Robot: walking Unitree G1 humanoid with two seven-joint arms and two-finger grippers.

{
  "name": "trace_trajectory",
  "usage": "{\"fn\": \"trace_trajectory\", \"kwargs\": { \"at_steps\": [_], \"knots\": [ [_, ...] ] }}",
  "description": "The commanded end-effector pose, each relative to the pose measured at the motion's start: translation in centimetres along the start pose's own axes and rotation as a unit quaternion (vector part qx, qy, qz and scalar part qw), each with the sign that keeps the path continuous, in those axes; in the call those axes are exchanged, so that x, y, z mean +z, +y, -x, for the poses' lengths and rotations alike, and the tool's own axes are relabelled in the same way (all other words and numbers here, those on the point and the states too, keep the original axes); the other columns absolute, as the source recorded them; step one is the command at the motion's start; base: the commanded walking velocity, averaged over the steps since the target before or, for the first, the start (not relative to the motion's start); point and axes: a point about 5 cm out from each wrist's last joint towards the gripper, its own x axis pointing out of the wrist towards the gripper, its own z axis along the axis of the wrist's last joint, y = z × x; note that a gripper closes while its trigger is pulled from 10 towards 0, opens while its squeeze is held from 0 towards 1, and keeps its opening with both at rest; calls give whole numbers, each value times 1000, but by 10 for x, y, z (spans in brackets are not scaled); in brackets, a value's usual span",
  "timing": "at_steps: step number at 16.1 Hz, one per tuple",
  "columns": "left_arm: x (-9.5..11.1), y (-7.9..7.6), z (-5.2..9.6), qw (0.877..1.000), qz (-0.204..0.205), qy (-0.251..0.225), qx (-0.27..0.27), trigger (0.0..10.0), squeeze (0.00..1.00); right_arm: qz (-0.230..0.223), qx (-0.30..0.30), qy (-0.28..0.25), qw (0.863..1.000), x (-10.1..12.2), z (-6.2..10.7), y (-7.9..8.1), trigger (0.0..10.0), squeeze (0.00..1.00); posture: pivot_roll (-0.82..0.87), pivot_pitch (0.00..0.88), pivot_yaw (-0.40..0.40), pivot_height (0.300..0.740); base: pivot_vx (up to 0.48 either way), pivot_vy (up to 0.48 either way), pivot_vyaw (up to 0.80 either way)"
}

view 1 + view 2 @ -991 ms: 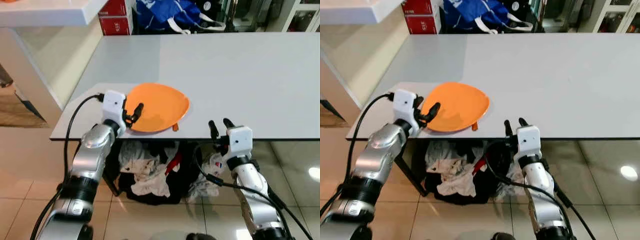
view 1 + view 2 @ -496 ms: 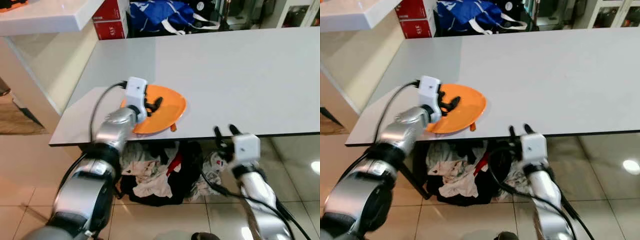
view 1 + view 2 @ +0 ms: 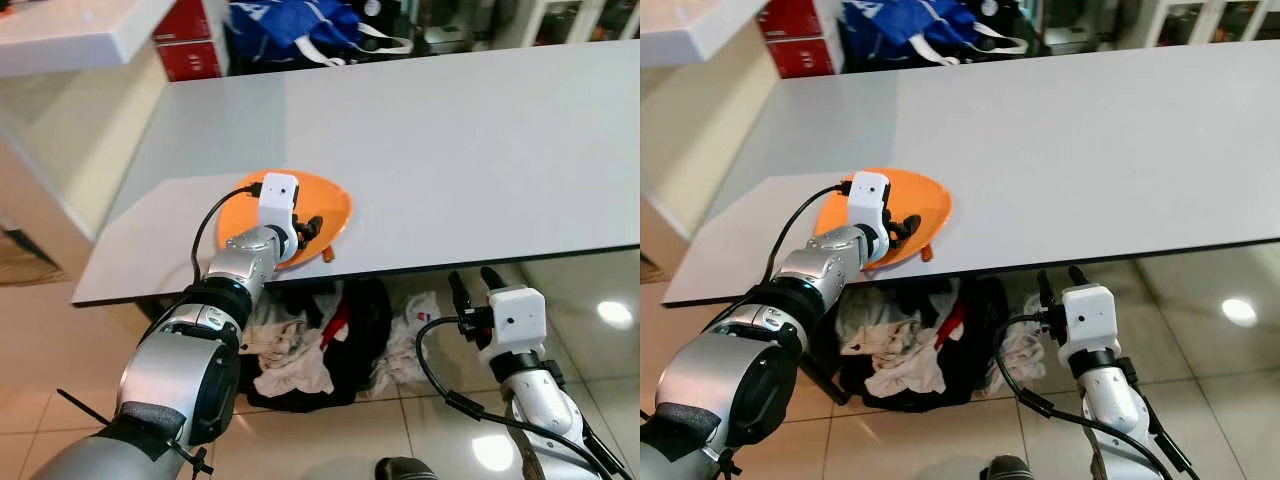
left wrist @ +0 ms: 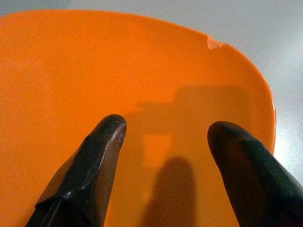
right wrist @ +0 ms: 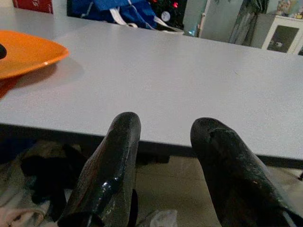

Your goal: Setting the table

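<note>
The orange plate is sitting flat on the grey counter, close to the near edge and toward the robot's left corner, with a small orange object poking out at the counter edge just below its rim. The left tool is hovering over the plate's near part with its two black fingers spread apart; in the left wrist view they are framing bare orange surface and gripping nothing.

The step in hand is probably reaching in to grasp the plate. To do it well, the left tool should be coming down to grip the rim without its fingers dragging it, since the plate is lying so near the edge that a sideways nudge could tip it off onto the heap of clothes on the floor below.

The right tool is waiting below the counter's near edge, fingers apart and empty.
</note>
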Motion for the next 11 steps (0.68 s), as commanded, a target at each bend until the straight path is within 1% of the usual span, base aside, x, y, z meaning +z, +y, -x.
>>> {"fn": "trace_trajectory", "kwargs": {
  "at_steps": [1,2,3,4,5,6,7,8,9,11],
  "knots": [
    [4,8,1,1000,4,6,20,10000,0,-1,3,-1,1000,4,1,0,10000,0,-359,70,98,740,0,0,0],
    [2,11,2,1000,7,10,27,10000,0,-1,4,1,1000,4,1,1,10000,0,-359,70,97,740,0,0,0],
    [-1,21,4,998,16,18,51,10000,0,-1,7,4,1000,5,2,1,10000,0,-350,82,90,740,0,0,0],
    [-1,24,4,998,19,20,57,10000,0,-1,7,5,1000,5,2,1,10000,0,-349,85,89,740,0,0,0],
    [-2,31,6,997,27,21,70,10000,0,-1,9,7,1000,5,2,1,10000,0,-344,95,84,740,0,0,0],
    [-3,35,8,996,28,22,77,10000,0,-1,10,8,1000,5,2,1,10000,0,-343,97,83,740,0,0,0],
    [-5,44,10,995,32,23,90,10000,0,-1,11,10,1000,5,3,1,10000,0,-342,99,83,740,0,0,0],
    [-6,48,12,994,34,23,97,10000,0,-1,11,11,1000,5,3,1,10000,0,-342,99,83,740,0,0,0],
    [-11,58,15,992,43,26,114,10000,0,-1,13,13,1000,5,3,1,10000,0,-334,87,75,740,0,0,0],
    [-14,62,17,991,43,28,122,10000,0,-1,14,13,1000,4,2,1,10000,0,-330,79,74,740,0,0,0]
  ]
}}
